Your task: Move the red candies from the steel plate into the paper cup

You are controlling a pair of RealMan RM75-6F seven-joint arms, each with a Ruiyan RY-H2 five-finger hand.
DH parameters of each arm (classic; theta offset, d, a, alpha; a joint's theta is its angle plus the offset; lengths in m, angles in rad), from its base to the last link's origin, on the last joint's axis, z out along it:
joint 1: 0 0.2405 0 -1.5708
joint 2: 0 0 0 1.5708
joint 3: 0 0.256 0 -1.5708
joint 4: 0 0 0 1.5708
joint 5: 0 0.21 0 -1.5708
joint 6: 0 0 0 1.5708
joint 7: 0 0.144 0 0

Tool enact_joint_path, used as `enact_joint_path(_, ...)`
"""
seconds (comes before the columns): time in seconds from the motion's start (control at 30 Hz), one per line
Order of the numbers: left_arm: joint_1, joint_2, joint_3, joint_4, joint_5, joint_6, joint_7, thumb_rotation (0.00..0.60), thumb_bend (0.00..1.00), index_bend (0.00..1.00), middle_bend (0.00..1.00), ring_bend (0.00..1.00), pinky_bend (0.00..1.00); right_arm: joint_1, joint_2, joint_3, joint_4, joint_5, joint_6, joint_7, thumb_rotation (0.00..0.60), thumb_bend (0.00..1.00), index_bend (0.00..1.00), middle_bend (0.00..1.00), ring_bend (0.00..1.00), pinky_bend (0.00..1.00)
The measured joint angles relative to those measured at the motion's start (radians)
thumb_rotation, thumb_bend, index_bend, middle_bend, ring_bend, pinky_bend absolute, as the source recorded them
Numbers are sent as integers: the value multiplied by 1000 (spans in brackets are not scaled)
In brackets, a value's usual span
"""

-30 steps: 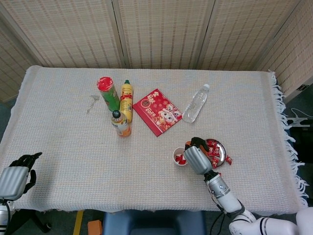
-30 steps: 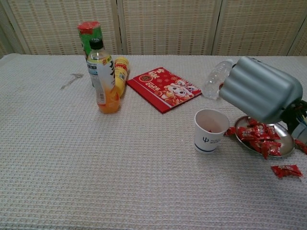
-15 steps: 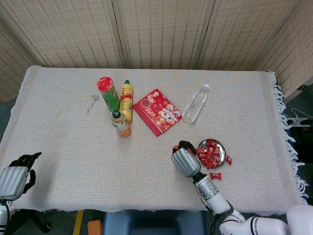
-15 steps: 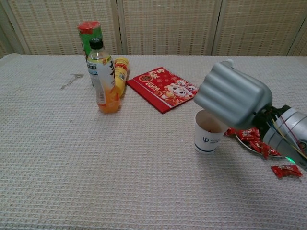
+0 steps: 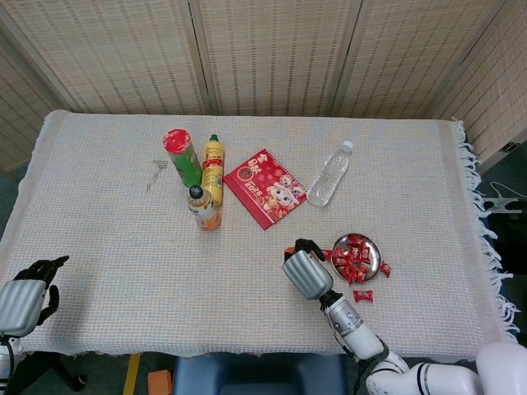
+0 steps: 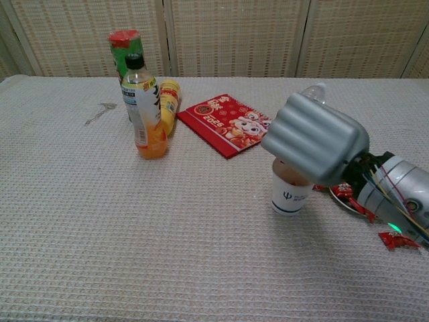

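The white paper cup [image 6: 288,196] stands left of the steel plate [image 5: 370,244], which holds several red candies [image 5: 350,257]. My right hand [image 6: 315,144] hovers directly over the cup's mouth with its back toward the chest camera. Its fingers curl downward and what they hold is hidden. In the head view the right hand [image 5: 303,270] covers the cup. One red candy [image 6: 397,240] lies loose on the cloth in front of the plate. My left hand [image 5: 25,298] hovers over the table's near left corner, holding nothing.
At the back left stand a green can [image 5: 181,156], a yellow bottle [image 5: 213,169] and an orange drink bottle [image 6: 145,111]. A red booklet [image 5: 267,187] and a lying clear water bottle [image 5: 328,174] are behind the cup.
My right hand has moved left from above the steel plate to above the paper cup, uncovering the plate. The left hand has stayed still.
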Motion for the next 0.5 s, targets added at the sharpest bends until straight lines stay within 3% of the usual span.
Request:
enact_joint_path(0.23,-2,0,0,1,-1,-4,-3,600,747,146,229,178,331,-4,15,-8,-13,-2,1,12,600,667,463,585,563,882)
enact_joint_path(0.5,-3,0,0,2,0,-5,-4,600,745,146,229,178,331,-10,27,-11,-31,-2,6,10,600,515,379,544,556,883)
